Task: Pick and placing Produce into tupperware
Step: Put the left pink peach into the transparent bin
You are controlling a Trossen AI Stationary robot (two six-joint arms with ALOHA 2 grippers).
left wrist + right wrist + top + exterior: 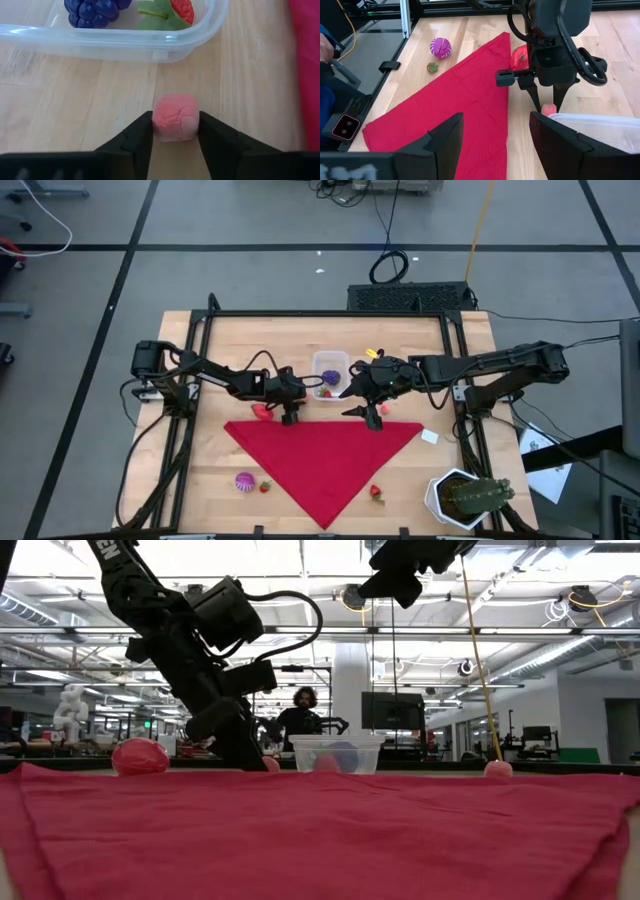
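The clear tub point(330, 358) stands on the wood past the red cloth's far edge. In the left wrist view it point(115, 47) holds a purple berry point(92, 10) and a red strawberry with green leaves point(182, 7). My left gripper point(290, 418) points down just beside the tub, shut on a pinkish lumpy piece point(175, 112). My right gripper point(372, 418) hovers open above the cloth's far edge, touching nothing. A red piece point(262, 412) lies beside the left gripper. A magenta ball point(245, 481) and two small strawberries point(265, 486) point(377, 493) lie near the near edge. My left gripper pinches the pinkish piece by its two opposite sides point(159, 120) between its fingers point(140, 135), coming from above and pointing down. The piece point(548, 109) sits at table level right next to the tub's wall; whether it is lifted off the wood I cannot tell.
The red cloth point(325, 460) lies flat as a triangle over the table's middle, its tip toward the near edge. A potted green cactus point(470, 498) stands at the near right corner. A small white item point(430, 436) lies right of the cloth. A person point(303, 720) sits beyond the table.
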